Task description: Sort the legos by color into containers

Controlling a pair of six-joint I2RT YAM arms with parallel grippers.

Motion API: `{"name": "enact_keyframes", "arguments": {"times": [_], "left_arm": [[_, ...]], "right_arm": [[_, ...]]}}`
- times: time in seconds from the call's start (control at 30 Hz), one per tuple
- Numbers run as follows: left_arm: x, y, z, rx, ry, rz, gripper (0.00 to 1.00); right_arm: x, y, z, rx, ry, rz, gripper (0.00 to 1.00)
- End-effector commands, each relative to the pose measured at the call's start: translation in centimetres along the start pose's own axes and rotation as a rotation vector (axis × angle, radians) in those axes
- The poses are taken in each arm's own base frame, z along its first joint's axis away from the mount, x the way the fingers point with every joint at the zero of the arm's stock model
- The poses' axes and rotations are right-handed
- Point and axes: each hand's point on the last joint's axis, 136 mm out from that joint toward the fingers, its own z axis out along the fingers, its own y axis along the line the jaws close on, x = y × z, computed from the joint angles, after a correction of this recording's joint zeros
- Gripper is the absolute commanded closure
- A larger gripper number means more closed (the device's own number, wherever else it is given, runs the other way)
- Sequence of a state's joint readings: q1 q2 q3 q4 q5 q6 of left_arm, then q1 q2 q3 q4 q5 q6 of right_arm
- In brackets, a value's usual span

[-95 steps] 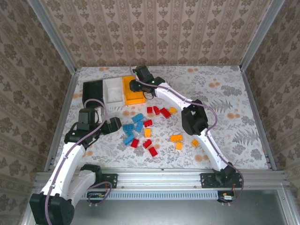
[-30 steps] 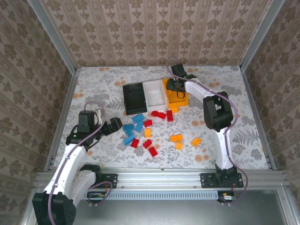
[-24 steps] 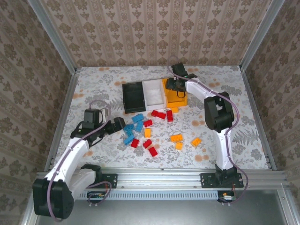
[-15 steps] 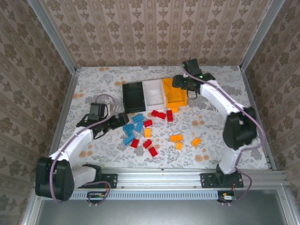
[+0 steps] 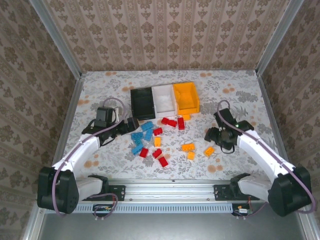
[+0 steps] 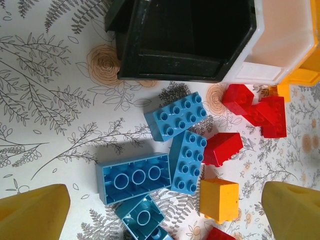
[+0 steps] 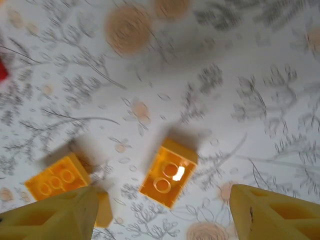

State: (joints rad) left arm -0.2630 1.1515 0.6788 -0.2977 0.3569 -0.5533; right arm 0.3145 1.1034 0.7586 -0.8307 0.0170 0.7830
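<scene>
Since the earlier frames, the right arm has withdrawn from the orange bin (image 5: pixel 185 96), and the right end effector (image 5: pixel 214 136) now hangs low over the near right part of the bench (image 5: pixel 250 95). The left arm has advanced toward the pile of bricks. The three containers, which first stood farther left, now sit in a row at mid-bench: black bin (image 5: pixel 142 103), white bin (image 5: pixel 164 100), then the orange bin.

Right end effector: the fingers stand well apart, with nothing between them and nothing held. One orange brick (image 7: pixel 168 173) lies on the bench just ahead of the gap. A second orange brick (image 7: pixel 52 181) lies just beside one fingertip. This wrist view is blurred.

Left end effector (image 6: pixel 163 212): the fingers are spread to their widest and hold nothing. Five blue bricks (image 6: pixel 132 176) lie in and just ahead of the gap, close together. An orange-yellow brick (image 6: pixel 219 200) sits beside them, toward one fingertip. Red bricks (image 6: pixel 222 148) lie farther ahead on that same side. The black bin stands straight ahead beyond the blue bricks, with the white bin touching its side.
</scene>
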Motion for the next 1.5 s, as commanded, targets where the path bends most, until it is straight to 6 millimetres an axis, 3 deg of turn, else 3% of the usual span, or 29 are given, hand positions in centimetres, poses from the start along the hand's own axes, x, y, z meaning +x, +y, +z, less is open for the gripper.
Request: {"name": "enact_keyframes", "arguments": {"times": [0.0, 0.23, 0.63, 0.87, 1.13, 1.33, 1.47], "left_arm": [[-0.1, -1.1, -0.4, 0.04, -0.011, 0.038, 0.0], [0.4, -1.1, -1.0, 0.035, -0.02, 0.04, 0.0], [0.6, -0.4, -1.4, 0.003, -0.028, 0.049, 0.0], [0.6, -0.1, -1.1, -0.009, -0.022, 0.051, 0.0], [0.5, 0.2, -0.8, -0.01, -0.019, 0.045, 0.0], [0.6, 0.3, -0.7, -0.01, -0.018, 0.041, 0.0], [0.5, 0.4, -0.7, -0.011, -0.018, 0.039, 0.0]], "right_arm": [[2.0, -0.9, 1.4, 0.009, 0.051, 0.119, 0.29], [2.6, -0.1, 3.7, 0.033, 0.093, 0.115, 0.3], [2.1, 1.0, 6.0, 0.049, 0.11, 0.109, 0.32], [2.6, 0.9, 6.9, 0.066, 0.134, 0.101, 0.45], [2.6, 1.0, 7.1, 0.068, 0.132, 0.104, 0.65], [2.0, 1.3, 6.4, 0.058, 0.116, 0.099, 0.68], [0.9, 2.1, 4.9, 0.036, 0.077, 0.081, 0.68]]}}
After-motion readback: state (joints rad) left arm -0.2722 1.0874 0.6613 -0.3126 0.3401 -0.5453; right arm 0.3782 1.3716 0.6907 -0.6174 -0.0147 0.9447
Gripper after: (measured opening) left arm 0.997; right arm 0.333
